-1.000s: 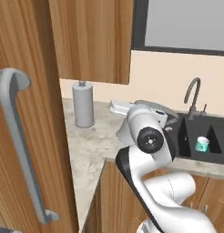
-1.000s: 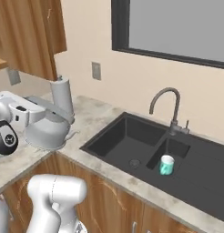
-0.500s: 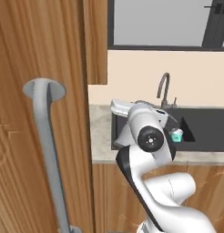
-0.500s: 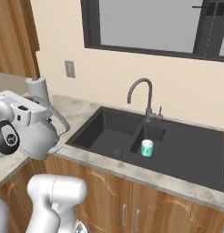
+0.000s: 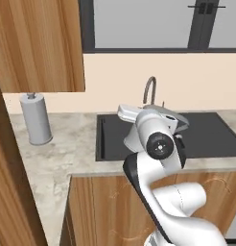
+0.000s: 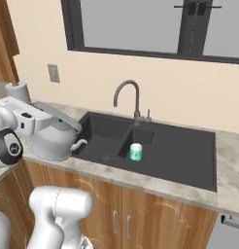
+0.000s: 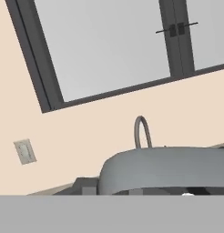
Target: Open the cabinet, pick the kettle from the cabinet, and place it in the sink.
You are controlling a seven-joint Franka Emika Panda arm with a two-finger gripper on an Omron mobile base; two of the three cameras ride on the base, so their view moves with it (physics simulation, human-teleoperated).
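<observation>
the two-finger gripper (image 6: 57, 116) is clenched on the arched top handle of the small squat rounded silver-grey metal kettle (image 6: 54, 140), which hangs under the hand at the left edge of the black rectangular recessed sink (image 6: 155, 153), its short spout pointing toward the basin. in the hand view the kettle's (image 7: 177, 170) grey arch lies right under the camera, with the dark curved gooseneck faucet (image 7: 141, 131) beyond it.

judged from this, the step in hand is carrying the kettle over the basin. to do it well, keep the grip firm and the kettle level, and bring it fully past the stone-look counter (image 6: 145, 182) lip before lowering. aim for the larger left compartment, well apart from the small teal cup (image 6: 136, 152) by the divider and from the faucet, then lower gently and let go only once the base rests on the sink floor.
</observation>
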